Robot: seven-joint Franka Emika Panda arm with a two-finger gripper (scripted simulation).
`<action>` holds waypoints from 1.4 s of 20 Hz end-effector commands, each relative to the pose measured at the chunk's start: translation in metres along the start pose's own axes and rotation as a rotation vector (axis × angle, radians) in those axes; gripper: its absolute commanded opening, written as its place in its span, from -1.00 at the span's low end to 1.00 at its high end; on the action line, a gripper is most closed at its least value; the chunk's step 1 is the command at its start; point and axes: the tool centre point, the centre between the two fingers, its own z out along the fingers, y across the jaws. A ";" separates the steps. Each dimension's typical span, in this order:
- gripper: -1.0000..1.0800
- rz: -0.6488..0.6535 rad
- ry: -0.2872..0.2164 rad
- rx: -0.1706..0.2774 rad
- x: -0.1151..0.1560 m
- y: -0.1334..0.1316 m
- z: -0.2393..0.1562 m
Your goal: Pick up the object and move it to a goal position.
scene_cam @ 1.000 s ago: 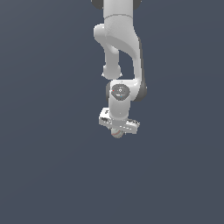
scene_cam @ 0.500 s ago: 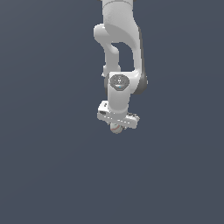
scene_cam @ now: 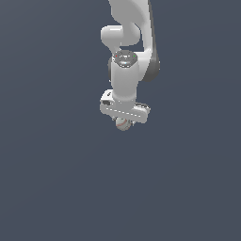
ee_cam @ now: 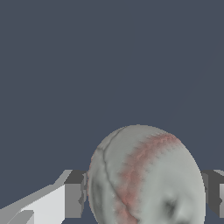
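Observation:
The object is a small off-white ball (scene_cam: pixel 123 124) with thin red seams, showing just below the white hand of my arm in the exterior view. My gripper (scene_cam: pixel 123 123) is shut on it and holds it well above the grey floor. In the wrist view the ball (ee_cam: pixel 146 177) fills the space between the two fingers (ee_cam: pixel 74 194), which press on either side of it. No goal marker shows in either view.
A plain dark grey surface (scene_cam: pixel 56 188) lies all around, with nothing else on it. The white arm (scene_cam: pixel 127 70) rises from the gripper toward the top of the exterior view.
The arm has lifted the gripper and the ball higher. The grip on the ball has stayed the same.

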 end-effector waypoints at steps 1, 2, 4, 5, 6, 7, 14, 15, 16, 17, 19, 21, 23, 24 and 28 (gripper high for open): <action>-1.00 0.000 0.002 0.001 -0.006 0.006 -0.026; -1.00 0.000 0.002 0.001 -0.009 0.008 -0.036; -1.00 0.000 0.002 0.001 -0.014 0.013 -0.057; -1.00 0.000 0.002 0.001 -0.016 0.015 -0.068; -1.00 0.000 0.002 0.001 -0.019 0.018 -0.079; -1.00 0.000 0.002 0.001 -0.022 0.020 -0.091; -1.00 0.001 0.002 0.001 -0.040 0.038 -0.168; -1.00 0.001 0.002 0.001 -0.042 0.040 -0.179; -1.00 0.001 0.002 0.001 -0.045 0.043 -0.190; -1.00 0.001 0.002 0.001 -0.047 0.045 -0.200; -1.00 0.001 0.002 0.001 -0.052 0.049 -0.221; -1.00 0.001 0.002 0.001 -0.056 0.054 -0.241; -1.00 0.001 0.002 0.000 -0.059 0.057 -0.259; -1.00 0.001 0.002 0.000 -0.061 0.059 -0.267; -1.00 0.001 0.002 0.000 -0.066 0.065 -0.294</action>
